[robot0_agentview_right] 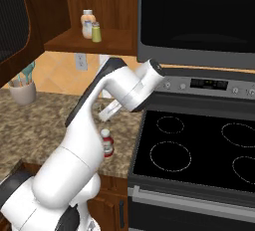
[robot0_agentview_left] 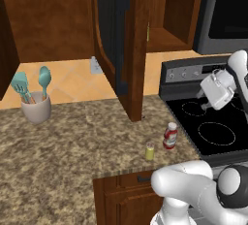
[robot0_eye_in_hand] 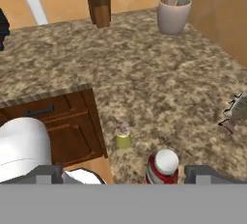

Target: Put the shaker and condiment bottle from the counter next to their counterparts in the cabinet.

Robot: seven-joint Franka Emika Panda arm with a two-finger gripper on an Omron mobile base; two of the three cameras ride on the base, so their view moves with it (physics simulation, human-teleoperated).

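Left base view: condiment bottle (robot0_agentview_left: 170, 136) upright on the counter (robot0_agentview_left: 58, 161) near its front right corner, just left of the black stovetop (robot0_agentview_left: 213, 124). Shaker (robot0_agentview_left: 150, 151) standing just beside the bottle, slightly nearer the front edge, apart from it. Above and behind both, the cabinet (robot0_agentview_left: 58, 15) with its door (robot0_agentview_left: 118, 44) swung open, dark bar handle facing out. Beige utensil cup (robot0_agentview_left: 36, 106) with teal tools far left on the worktop. Gripper (robot0_agentview_left: 207, 105) held over the stovetop's left side, well above and to the right of the two containers; cannot tell from here whether its tips are apart or together.

Right base view: red bottle partly hidden behind the white arm (robot0_agentview_right: 84, 140), on the granite beside the stove edge. Inside the open cabinet, on its shelf (robot0_agentview_right: 89, 41), a pale bottle (robot0_agentview_right: 87, 22) and a yellow-green shaker-like jar (robot0_agentview_right: 96, 32) touching or nearly so. Microwave (robot0_agentview_right: 199, 16) mounted to the right of the shelf.

Hand view: white cap of the red bottle low in the middle, between the two grey finger tips, which stand wide apart with nothing gripped. Shaker just left of and beyond it. Wooden knife block (robot0_eye_in_hand: 98, 1) and the utensil cup at the far side of the worktop.
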